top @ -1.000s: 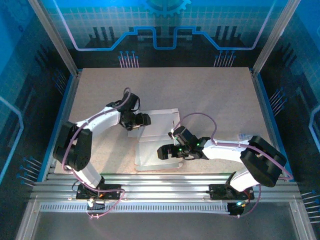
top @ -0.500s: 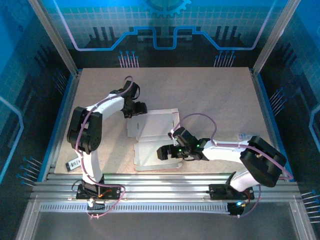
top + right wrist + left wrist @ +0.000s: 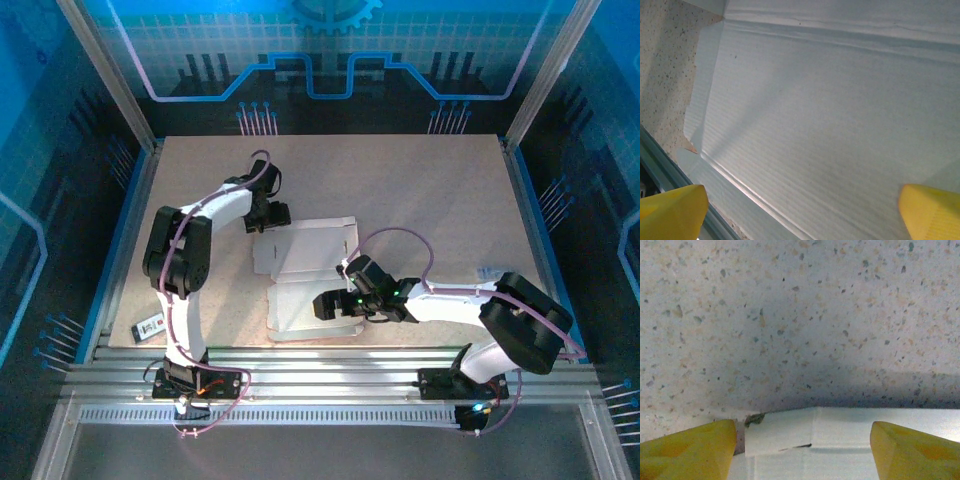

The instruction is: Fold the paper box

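The paper box [image 3: 305, 265] lies as a whitish, partly creased sheet in the middle of the table, with a raised panel along its far side. My left gripper [image 3: 272, 222] hovers at the sheet's far left corner. In the left wrist view its yellow fingertips [image 3: 695, 447] stand wide apart and open, with the paper box's edge [image 3: 840, 440] between them and nothing gripped. My right gripper [image 3: 322, 305] hangs open over the sheet's near half. In the right wrist view the ribbed white card [image 3: 830, 115] spreads out under my right gripper [image 3: 800, 215], whose fingertips [image 3: 932, 210] touch nothing.
A small white tag [image 3: 152, 325] lies at the table's near left corner and another small label [image 3: 488, 272] at the right. A metal rail [image 3: 330, 365] runs along the near edge, close to the sheet. Speckled tabletop [image 3: 400, 180] stretches beyond the sheet.
My left gripper has drawn back from the sheet's far panel toward the far left, and its arm has folded upright, uncovering the small tag. The right arm has stayed put.
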Controlling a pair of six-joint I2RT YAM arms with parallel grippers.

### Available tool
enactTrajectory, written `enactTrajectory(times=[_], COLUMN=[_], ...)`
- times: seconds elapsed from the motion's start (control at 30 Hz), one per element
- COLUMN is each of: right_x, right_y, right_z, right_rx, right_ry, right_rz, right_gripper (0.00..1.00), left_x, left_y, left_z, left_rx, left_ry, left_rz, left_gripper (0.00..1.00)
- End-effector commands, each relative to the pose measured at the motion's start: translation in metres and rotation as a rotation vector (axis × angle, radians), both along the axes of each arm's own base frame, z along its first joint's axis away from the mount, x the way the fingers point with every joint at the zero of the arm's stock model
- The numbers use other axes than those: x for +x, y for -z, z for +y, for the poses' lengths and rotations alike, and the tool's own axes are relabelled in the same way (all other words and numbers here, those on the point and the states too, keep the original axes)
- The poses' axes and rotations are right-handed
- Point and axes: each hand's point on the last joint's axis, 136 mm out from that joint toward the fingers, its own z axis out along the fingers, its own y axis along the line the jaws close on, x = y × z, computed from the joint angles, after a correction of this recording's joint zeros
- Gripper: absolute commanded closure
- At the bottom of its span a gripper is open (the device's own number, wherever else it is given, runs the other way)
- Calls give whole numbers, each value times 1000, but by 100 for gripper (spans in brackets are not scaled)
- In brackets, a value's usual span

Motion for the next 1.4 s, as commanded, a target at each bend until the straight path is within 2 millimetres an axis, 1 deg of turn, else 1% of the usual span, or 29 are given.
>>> enactTrajectory(times=[0.0,0.13,0.4,0.5,0.63,0.8,1.07,1.37], right_x=[-19,-20,-22,-22,-23,-24,-26,-25], right_y=[27,27,37,40,42,43,46,46], right_z=[-17,-17,-17,-16,-15,-15,-18,-18], right_rx=[-86,-86,-98,-99,-101,-104,-118,-125], right_ry=[-1,0,-3,-3,-4,-4,-8,-13], right_rz=[75,72,91,96,99,101,106,106], right_gripper=[0,0,0,0,0,0,0,0], left_x=[7,10,9,10,9,10,18,23], left_y=[4,0,-28,-35,-41,-35,-28,-11], left_z=[3,-3,-14,-16,-23,-33,-49,-65], left_rx=[-13,-67,-137,-150,-169,-173,-173,-187], left_ry=[4,22,46,44,59,81,118,140], left_rz=[4,-12,-52,-63,-71,-63,-80,-50], left_gripper=[28,29,31,32,34,34,34,34])
